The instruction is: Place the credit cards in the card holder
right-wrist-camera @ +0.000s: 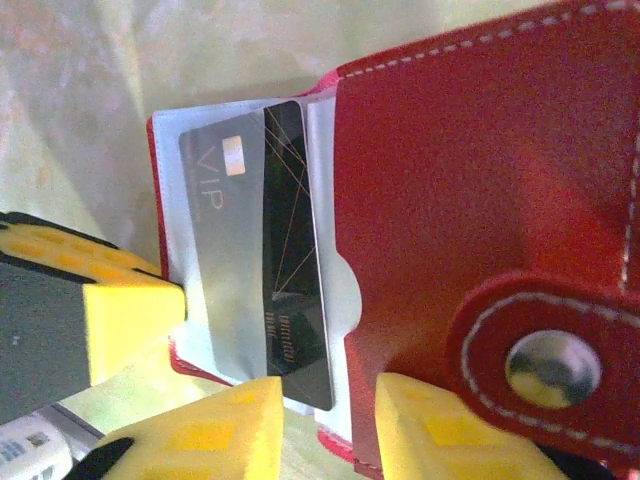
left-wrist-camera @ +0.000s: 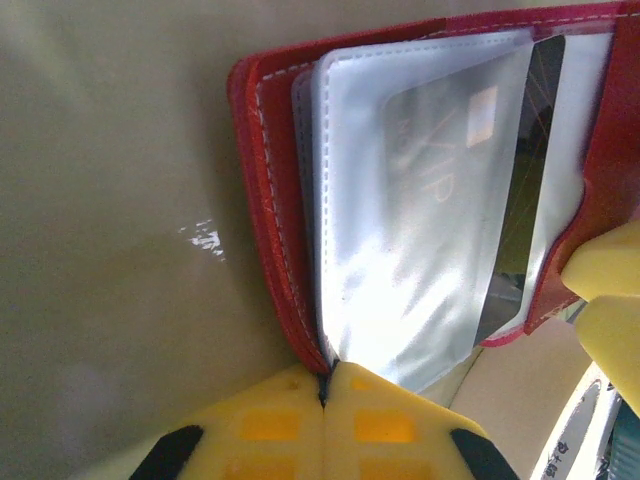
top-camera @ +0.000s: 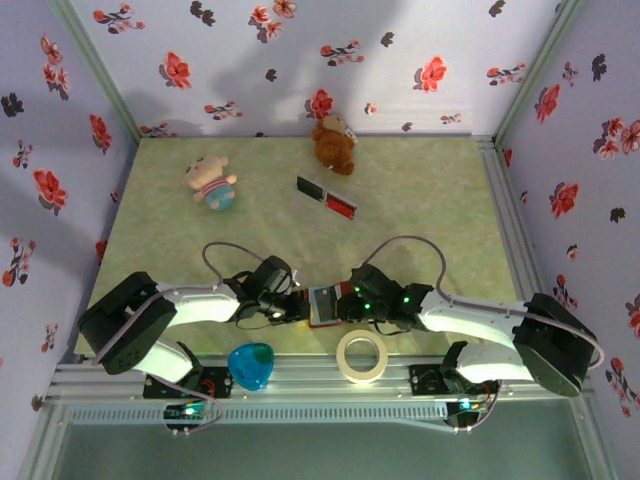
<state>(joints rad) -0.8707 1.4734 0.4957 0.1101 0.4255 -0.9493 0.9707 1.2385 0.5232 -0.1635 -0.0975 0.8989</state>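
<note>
Card holder (top-camera: 325, 304) lies open near the front edge of the table (top-camera: 440, 210), right between my two grippers, with its red cover folded back and its pale frosted sleeves showing. A dark VIP card (right-wrist-camera: 262, 250) sits in it, mostly under one sleeve, with a dark strip along one long side left bare. My left gripper (left-wrist-camera: 325, 385) is clenched on the holder's edge at the corner where the red cover and the sleeves meet, and its yellow pads (left-wrist-camera: 390, 425) are pressed together with only a thin seam between them. My right gripper (right-wrist-camera: 328, 425) stands partly spread on the opposite side, with a plain gap between its fingers (right-wrist-camera: 215, 435). The card's near end and the edge of the red cover lie in that gap. One finger sits against the outside of the cover, close to the snap flap (right-wrist-camera: 553, 368). I cannot tell whether the other finger touches the card. Farther back, mid-table and well apart from the holder, two more cards (top-camera: 327, 196) lie end to end, one dark and one red. A pig plush (top-camera: 212, 183) lies to their left, and a brown bear plush (top-camera: 333, 143) sits near the back wall. At the near edge, a blue heart-shaped object (top-camera: 250, 365) and a tape roll (top-camera: 362, 355) lie just in front of my wrists.
</note>
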